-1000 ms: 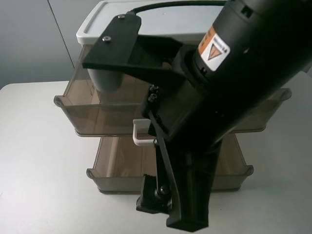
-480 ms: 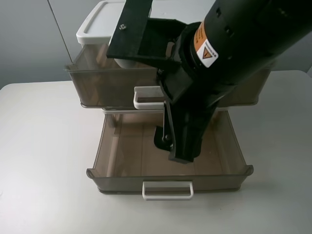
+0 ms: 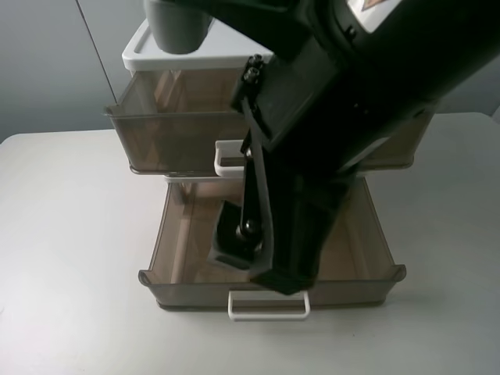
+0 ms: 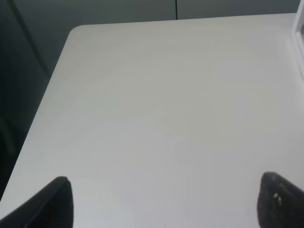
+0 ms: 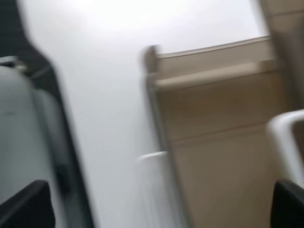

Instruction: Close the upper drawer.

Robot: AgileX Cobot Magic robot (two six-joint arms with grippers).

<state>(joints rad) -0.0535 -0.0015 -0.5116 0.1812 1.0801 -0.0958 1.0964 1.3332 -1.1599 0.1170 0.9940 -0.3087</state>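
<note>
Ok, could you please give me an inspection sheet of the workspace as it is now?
Surface: white table, bare where visible.
Job's things: upper drawer partly out, not shut.
Clutter: nothing loose seen; lower drawer pulled far out.
End effectors: left end effector open over table; right end effector open over lower drawer, view blurred.
Cables: nothing seen.
Surroundings: grey wall behind.

Lab-like test bench, plain white table [image 3: 62,234], grey wall panels [image 3: 47,62]
</note>
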